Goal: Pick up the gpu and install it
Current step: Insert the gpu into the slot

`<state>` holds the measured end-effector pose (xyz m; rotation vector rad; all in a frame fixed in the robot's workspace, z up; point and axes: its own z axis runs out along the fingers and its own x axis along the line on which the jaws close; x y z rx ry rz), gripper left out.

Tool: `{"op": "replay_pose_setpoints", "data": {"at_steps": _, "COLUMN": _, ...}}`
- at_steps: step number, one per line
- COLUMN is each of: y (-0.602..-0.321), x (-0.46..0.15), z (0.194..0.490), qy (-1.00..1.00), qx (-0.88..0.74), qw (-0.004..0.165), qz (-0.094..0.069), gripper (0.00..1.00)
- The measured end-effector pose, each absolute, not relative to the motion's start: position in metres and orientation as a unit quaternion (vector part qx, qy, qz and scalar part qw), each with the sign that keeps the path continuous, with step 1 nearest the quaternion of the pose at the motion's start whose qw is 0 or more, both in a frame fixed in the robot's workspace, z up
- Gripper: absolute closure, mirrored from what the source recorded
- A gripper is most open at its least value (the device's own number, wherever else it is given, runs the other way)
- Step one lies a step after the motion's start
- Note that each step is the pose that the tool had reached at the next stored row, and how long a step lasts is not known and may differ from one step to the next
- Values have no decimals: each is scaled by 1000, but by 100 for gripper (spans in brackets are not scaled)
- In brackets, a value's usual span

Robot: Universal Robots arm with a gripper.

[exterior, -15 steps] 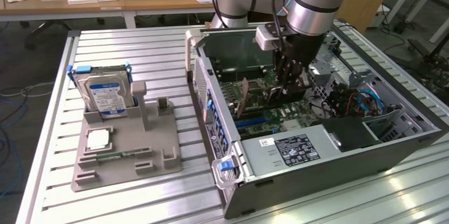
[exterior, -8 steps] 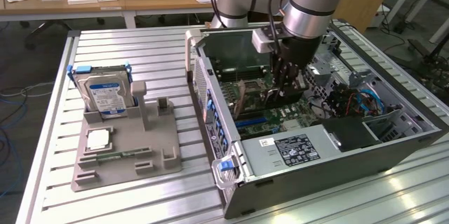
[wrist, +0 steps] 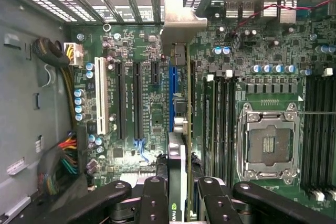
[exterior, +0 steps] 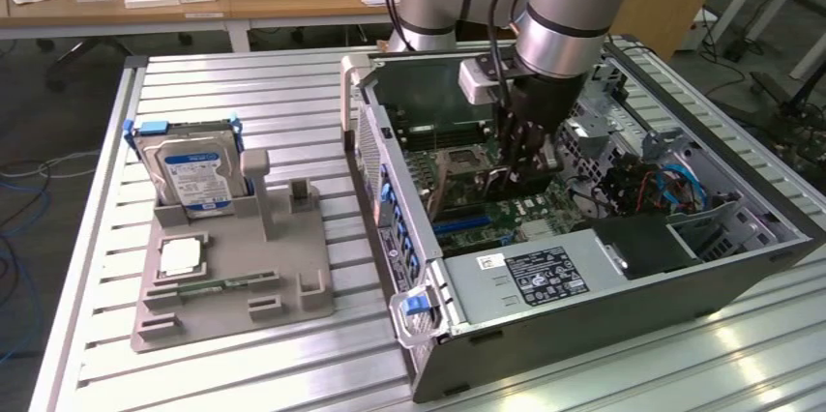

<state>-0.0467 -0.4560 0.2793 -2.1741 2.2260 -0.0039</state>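
Note:
The gpu (wrist: 179, 129) appears edge-on in the wrist view, a thin card with its silver bracket (wrist: 181, 23) at the far end near the case's rear slots. My gripper (wrist: 181, 190) is shut on it, one black finger (wrist: 154, 198) on each side of the card. The card lies along the blue expansion slot (wrist: 171, 95) on the green motherboard (wrist: 142, 108); I cannot tell whether it is seated. In the exterior view my gripper (exterior: 523, 165) reaches straight down into the open computer case (exterior: 722, 267), over the motherboard.
A silver hard drive (exterior: 193, 175) stands in a grey parts holder (exterior: 232, 286) at the exterior view's left, with a memory stick (exterior: 213, 286) lying on it. Inside the case are the power supply (exterior: 543, 277), the CPU socket (wrist: 268, 140) and cable bundles (wrist: 58, 166).

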Motion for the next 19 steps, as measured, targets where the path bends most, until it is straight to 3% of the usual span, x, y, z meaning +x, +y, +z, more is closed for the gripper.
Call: {"op": "replay_pose_setpoints", "data": {"at_steps": 19, "y": -456, "x": -58, "z": 273, "qy": 715, "qx": -699, "qw": 15, "qz": -1, "gripper": 73}}
